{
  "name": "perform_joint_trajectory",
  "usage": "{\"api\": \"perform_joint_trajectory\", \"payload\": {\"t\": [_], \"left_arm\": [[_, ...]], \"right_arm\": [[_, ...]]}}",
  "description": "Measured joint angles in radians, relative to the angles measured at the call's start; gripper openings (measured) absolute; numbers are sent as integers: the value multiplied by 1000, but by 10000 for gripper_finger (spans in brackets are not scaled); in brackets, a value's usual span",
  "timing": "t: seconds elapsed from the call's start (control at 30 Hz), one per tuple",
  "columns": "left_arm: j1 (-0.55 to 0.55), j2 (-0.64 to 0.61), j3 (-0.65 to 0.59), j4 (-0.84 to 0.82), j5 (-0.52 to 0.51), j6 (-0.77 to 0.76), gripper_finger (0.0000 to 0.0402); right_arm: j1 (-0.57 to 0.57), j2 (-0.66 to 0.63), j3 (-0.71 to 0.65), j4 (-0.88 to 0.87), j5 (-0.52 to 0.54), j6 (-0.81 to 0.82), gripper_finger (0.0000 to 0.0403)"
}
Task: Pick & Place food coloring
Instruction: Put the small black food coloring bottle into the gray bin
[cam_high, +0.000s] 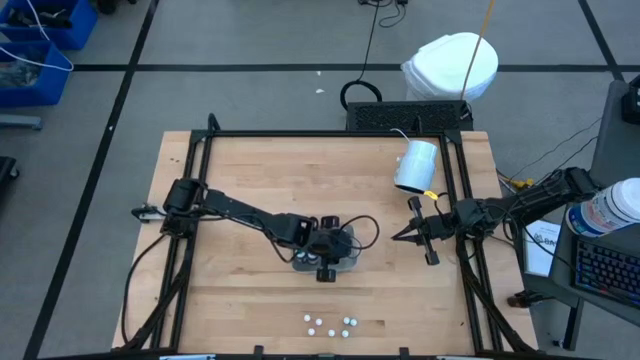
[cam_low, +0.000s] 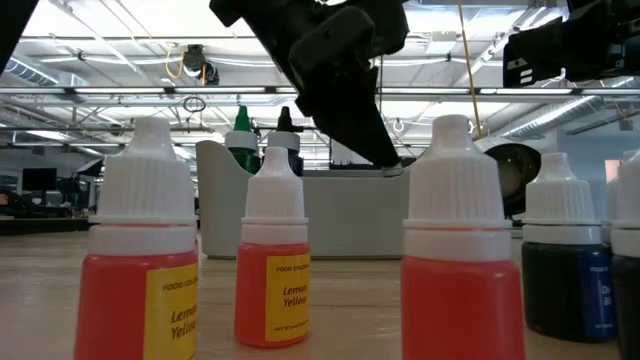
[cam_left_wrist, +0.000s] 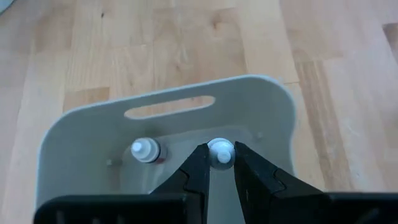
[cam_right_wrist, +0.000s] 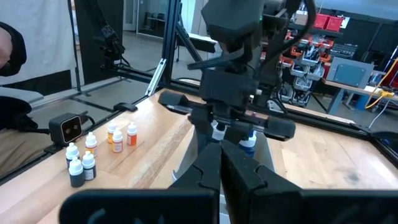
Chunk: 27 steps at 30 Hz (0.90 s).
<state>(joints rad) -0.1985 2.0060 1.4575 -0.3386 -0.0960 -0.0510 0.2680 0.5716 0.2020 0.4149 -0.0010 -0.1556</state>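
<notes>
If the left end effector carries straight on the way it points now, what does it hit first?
Probably the floor of the grey plastic bin. The left end effector points down into it, shut on a white-capped food coloring bottle, so that bottle would likely touch down first. Depth is unclear.

High cam overhead, low cam table-level — wrist cams close, all share table
</notes>
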Motion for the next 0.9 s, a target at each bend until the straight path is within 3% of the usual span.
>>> {"api": "perform_joint_trajectory", "payload": {"t": [0.63, 0.9], "left_arm": [[35, 63, 2, 22, 68, 90, 63], [36, 63, 2, 28, 79, 69, 123]], "right_arm": [[0, 0, 0, -1, 0, -6, 0], [0, 0, 0, -2, 0, -6, 0]]}}
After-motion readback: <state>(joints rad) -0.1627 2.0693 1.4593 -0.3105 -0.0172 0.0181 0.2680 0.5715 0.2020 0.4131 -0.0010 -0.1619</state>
